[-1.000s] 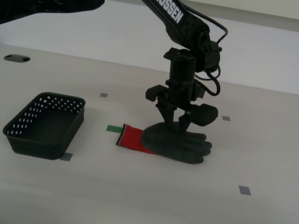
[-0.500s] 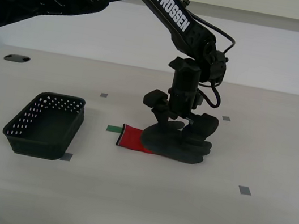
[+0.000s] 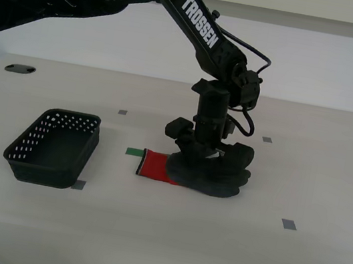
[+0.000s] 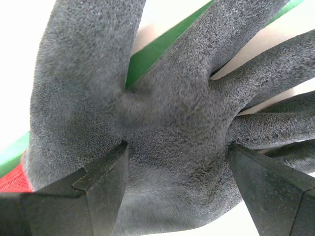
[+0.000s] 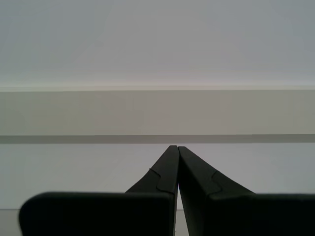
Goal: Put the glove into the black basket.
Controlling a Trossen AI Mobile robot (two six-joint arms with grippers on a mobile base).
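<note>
The glove (image 3: pixel 222 184) lies flat on the white table, dark grey palm and fingers toward the exterior view's right, red cuff (image 3: pixel 152 165) toward the left. My second gripper (image 3: pixel 208 166) is down on its palm, open, one jaw on each side. In the second wrist view the glove (image 4: pixel 172 98) fills the picture between the two spread fingers (image 4: pixel 98 191) of my second gripper (image 4: pixel 177 147). The black basket (image 3: pixel 41 174) stands empty at the exterior view's left, apart from the glove. My first gripper (image 5: pixel 177 150) is shut and empty, facing a wall.
A green tape strip (image 3: pixel 134 152) lies next to the cuff and shows under the glove in the second wrist view (image 4: pixel 152 54). Small grey tape marks (image 3: pixel 289 224) dot the table. Dark holes (image 3: pixel 19 68) sit near the table's far corners.
My second gripper has come down from just above the glove onto its palm, with the jaws still apart. The glove and the basket have stayed in place.
</note>
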